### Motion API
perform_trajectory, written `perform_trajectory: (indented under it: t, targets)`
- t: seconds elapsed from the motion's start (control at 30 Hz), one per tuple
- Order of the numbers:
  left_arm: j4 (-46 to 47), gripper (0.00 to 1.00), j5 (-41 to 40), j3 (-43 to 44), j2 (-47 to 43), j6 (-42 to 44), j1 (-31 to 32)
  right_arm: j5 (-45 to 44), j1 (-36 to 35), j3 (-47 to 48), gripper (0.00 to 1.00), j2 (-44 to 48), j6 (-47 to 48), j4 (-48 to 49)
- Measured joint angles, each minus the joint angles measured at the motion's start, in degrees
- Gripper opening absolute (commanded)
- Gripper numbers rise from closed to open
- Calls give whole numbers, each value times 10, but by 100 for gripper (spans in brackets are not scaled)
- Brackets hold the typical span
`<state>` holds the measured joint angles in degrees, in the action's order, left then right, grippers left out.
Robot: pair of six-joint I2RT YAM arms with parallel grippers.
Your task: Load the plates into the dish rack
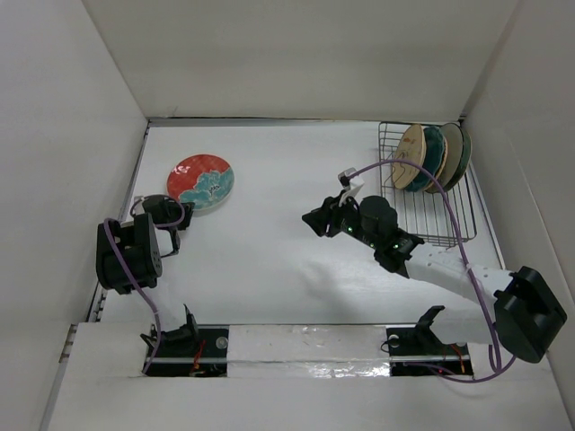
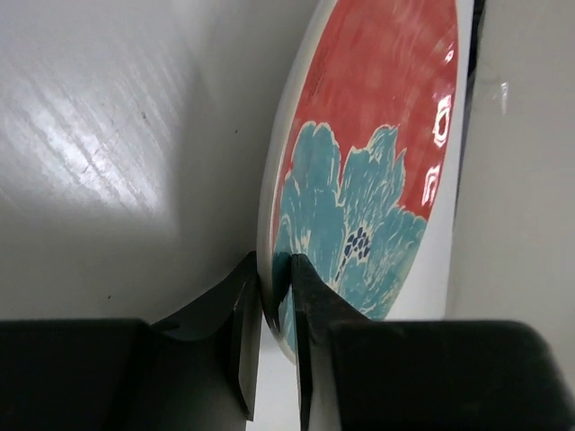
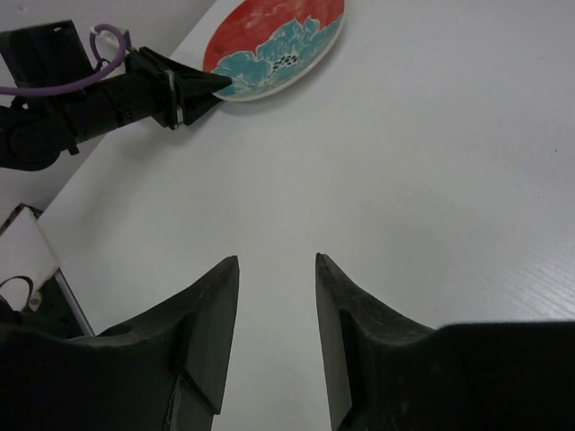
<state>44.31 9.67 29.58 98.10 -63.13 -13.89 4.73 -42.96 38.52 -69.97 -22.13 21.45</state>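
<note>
Left tool (image 2: 274,262): I see it nearly closed, one finger on each face of the red-and-teal plate (image 1: 201,180), pinching its rim.
Grip spot: the plate's near-left edge, at the teal flower part of the pattern.
Red-and-teal plate: far left of the bench (image 1: 269,269), close to the left side wall (image 1: 72,162), face up. I cannot tell whether the gripped edge is off the surface.
Right tool (image 3: 277,260): I read it as partly open, with only bare bench showing between the fingers; it has hold of nothing.
Right tool position: over the middle of the bench, pointing toward the left side, well apart from the red-and-teal plate and just beside the dish rack's near-left corner.
Dish rack (image 1: 440,224): far right corner of the bench, against the right wall.
Rack contents: plates standing on edge in the back half, leaning close together. I make out a tan plate (image 1: 409,154) at the left and a dark teal plate (image 1: 433,157) behind it, with paler ones further right; I cannot count them for certain.
Rack front half: bare wire.
</note>
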Motion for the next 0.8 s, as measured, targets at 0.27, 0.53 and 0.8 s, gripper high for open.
perform_trajectory:
  t: [0.27,0.53,0.8]
  targets:
    - [79,0,5,-20,16,-25,-1,-3,-2,0,43,-6,-22,6]
    - [162,0,-2,-102,-18,-40,9,-2,-3,7,30,-34,-21,12]
    - [174,0,19,-170,-103,-43,24,20,3,71,67,-106,-31,-3]
